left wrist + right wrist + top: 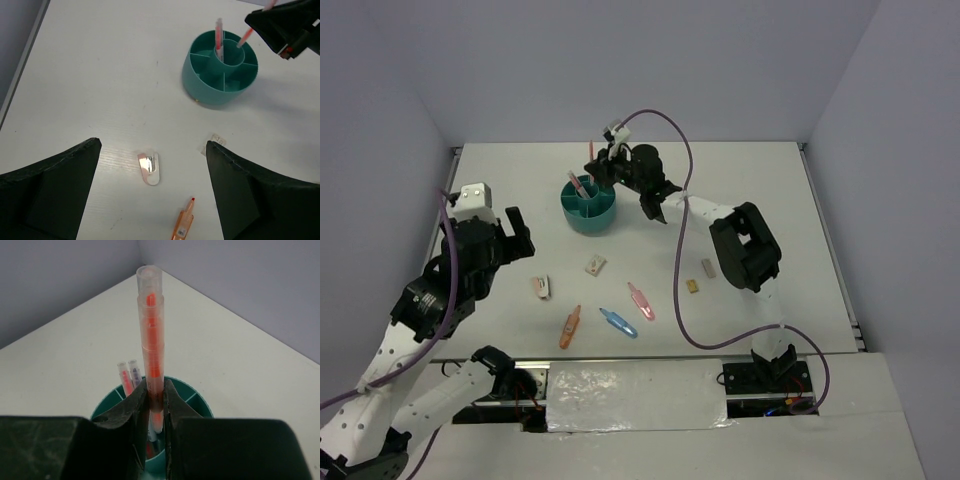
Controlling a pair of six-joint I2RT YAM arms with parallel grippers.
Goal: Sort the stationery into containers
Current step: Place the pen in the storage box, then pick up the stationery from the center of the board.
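Note:
The round teal cup (pixel 590 222) stands at the table's middle back; it also shows in the left wrist view (pixel 210 92) and the right wrist view (pixel 200 401). My right gripper (pixel 604 172) (pixel 155 400) is shut on a salmon pen (pixel 150 340), upright with its lower end in the cup's central tube. Two pens (pixel 125 376) stand in the cup. My left gripper (pixel 515 235) (pixel 152 145) is open and empty above a small pink-white piece (pixel 149 167). An orange marker (pixel 570 326) (pixel 182 225), blue marker (pixel 617 322) and pink marker (pixel 640 301) lie near the front.
Small eraser blocks lie at the middle (pixel 596 266) and right of centre (pixel 708 267), (pixel 693 286). A purple cable (pixel 680 250) loops over the table's right half. Grey walls close the back and both sides.

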